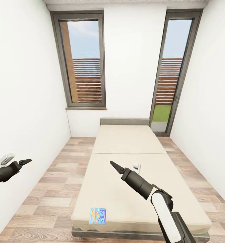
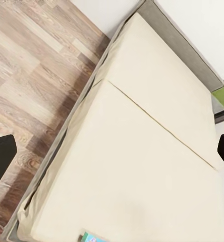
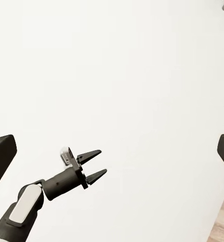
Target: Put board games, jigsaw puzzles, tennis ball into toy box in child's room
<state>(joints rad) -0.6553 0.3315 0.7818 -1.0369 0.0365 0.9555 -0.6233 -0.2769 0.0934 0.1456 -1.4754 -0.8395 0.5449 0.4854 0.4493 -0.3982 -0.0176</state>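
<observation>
A small blue board game point(image 1: 98, 216) with orange-yellow art lies flat on the beige bed point(image 1: 126, 152), close to its near edge; a corner of the board game point(image 2: 94, 237) also shows in the left wrist view. My right gripper point(image 1: 113, 163) hangs open above the middle of the bed, well beyond the game. My left gripper point(image 1: 26, 161) is open over the floor to the bed's left, and the right wrist view shows its two fingers point(image 3: 89, 155) spread with nothing between them. The table, toy box, jigsaw puzzles and tennis ball are out of view.
White walls close in on both sides. Wood-plank floor point(image 1: 55, 175) runs along each side of the bed. A grey headboard point(image 1: 124, 121) stands at the far end, below two tall windows point(image 1: 83, 60) with brown slats.
</observation>
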